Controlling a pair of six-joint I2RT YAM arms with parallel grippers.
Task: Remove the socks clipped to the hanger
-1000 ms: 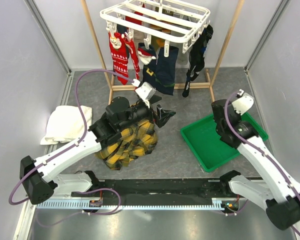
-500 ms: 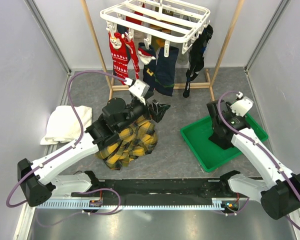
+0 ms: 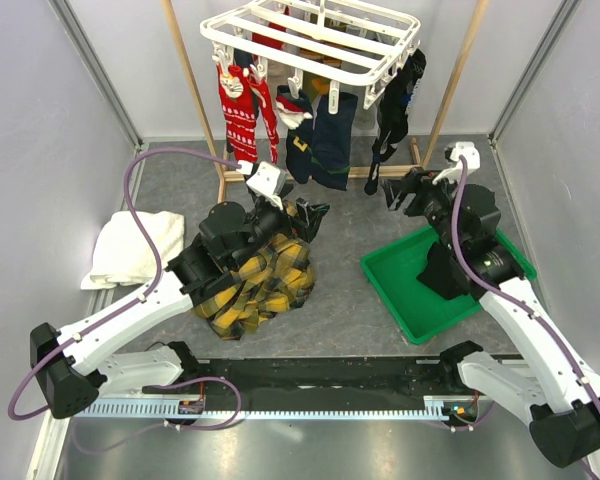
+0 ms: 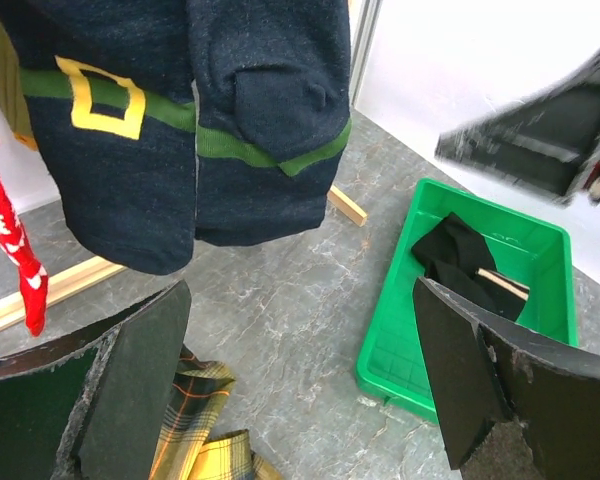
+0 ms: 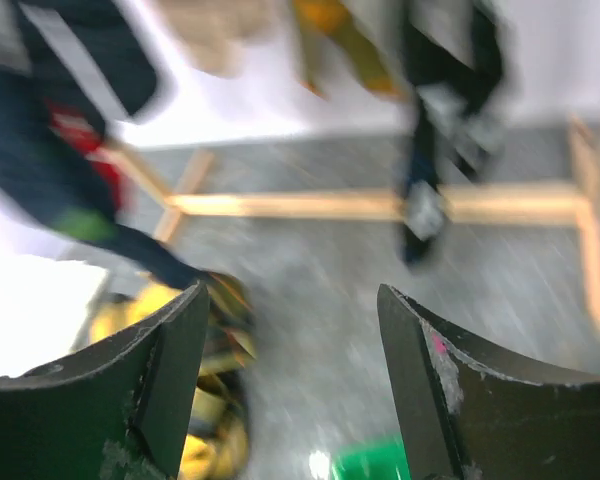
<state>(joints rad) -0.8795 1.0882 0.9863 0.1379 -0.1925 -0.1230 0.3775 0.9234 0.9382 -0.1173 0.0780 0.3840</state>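
Black left end effector below socks

Right wrist view smeared throughout, black sock at 1 o'clock only a dark streak, navy socks cropped at 12 o'clock in left wrist view, right arm blurred at 2 o'clock, hanger top cut off.

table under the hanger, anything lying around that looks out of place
A yellow plaid cloth lies crumpled on the table, partly under the left arm, and a white towel sits bunched left of it.
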